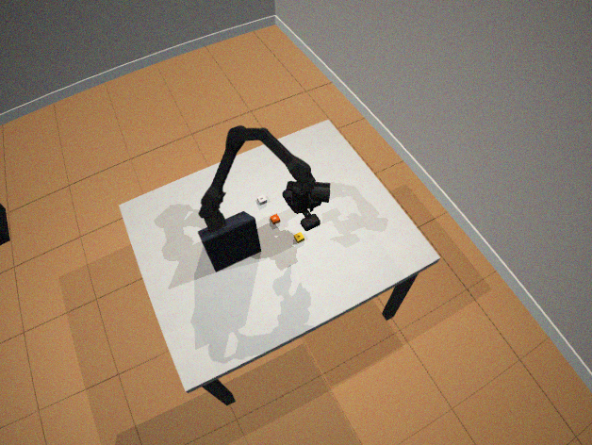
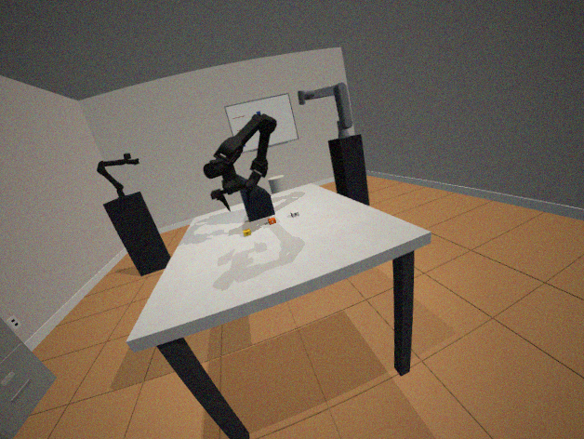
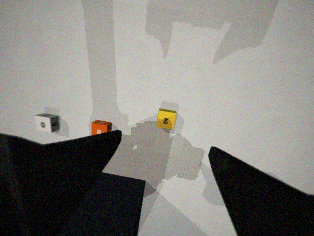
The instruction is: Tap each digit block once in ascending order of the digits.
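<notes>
A yellow block (image 1: 299,237) (image 2: 246,232) (image 3: 166,120) lies on the table. Its digit reads as a 2, upside down in the wrist view. An orange block (image 1: 274,218) (image 2: 272,220) (image 3: 101,127) lies between it and the white block. Its lower part is hidden by the left finger in the wrist view, and its digit is too small to tell. A white block (image 1: 261,200) (image 2: 294,214) (image 3: 46,123) shows a small rounded digit that I cannot read. My gripper (image 3: 164,143) is open and empty above the table. The yellow block appears beyond the gap between its fingertips.
The arm's dark base box (image 1: 230,243) (image 2: 258,204) (image 3: 122,200) stands on the white table (image 1: 353,268) (image 2: 349,235) near the blocks. Shadows of the arm fall across the table top. Two other arms on dark pedestals (image 2: 137,231) (image 2: 348,167) stand beyond the table.
</notes>
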